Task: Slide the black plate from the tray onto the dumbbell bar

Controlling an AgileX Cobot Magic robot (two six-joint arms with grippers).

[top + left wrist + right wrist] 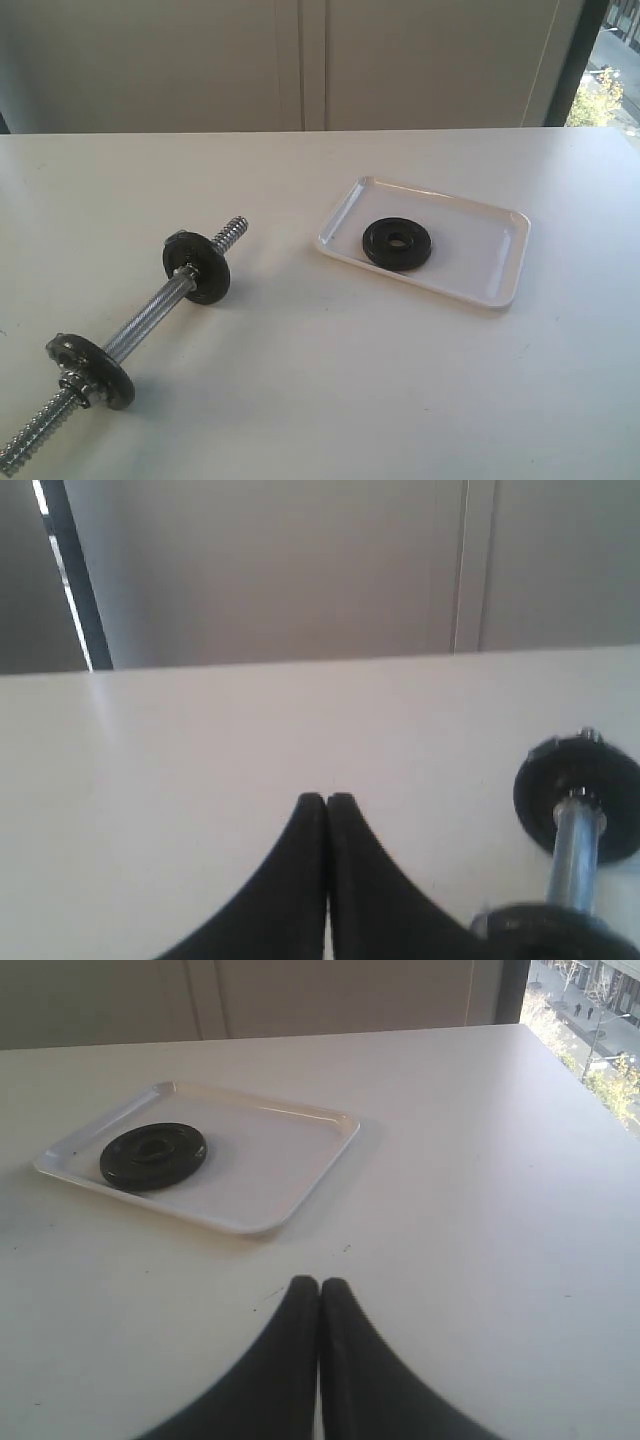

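Room: pale wall [300, 60] of flat panels with vertical seams behind the desk; one window [605, 70] at the right of the exterior view, daylight and trees outside.
Desk [330, 380]: one, white, matte, with a few small dark specks. It carries everything listed below.
Bar [150, 318]: one, chrome, lying flat and diagonal on the left part of the desk. Coarse thread shows at both ends, and the middle between the discs is knurled.
Tray [490, 255]: one, white, rectangular, with rounded corners and a low rim. It sits on the right part of the desk, well apart from the bar and skewed to the desk edge.
Discs on bar: two, black, standing on edge. One is near the far end [197, 268] and one near the close end [95, 372], with bare thread beyond each.
Plate [380, 245]: one, black, round with a centre hole. It lies flat inside the tray, in the half nearer the bar, up against the rim on the near side.
Left gripper [327, 800]: black jaws pressed together, holding nothing, over bare desk with the bar and a disc just to one side.
Right gripper [319, 1285]: black jaws pressed together, holding nothing, over bare desk short of the tray.
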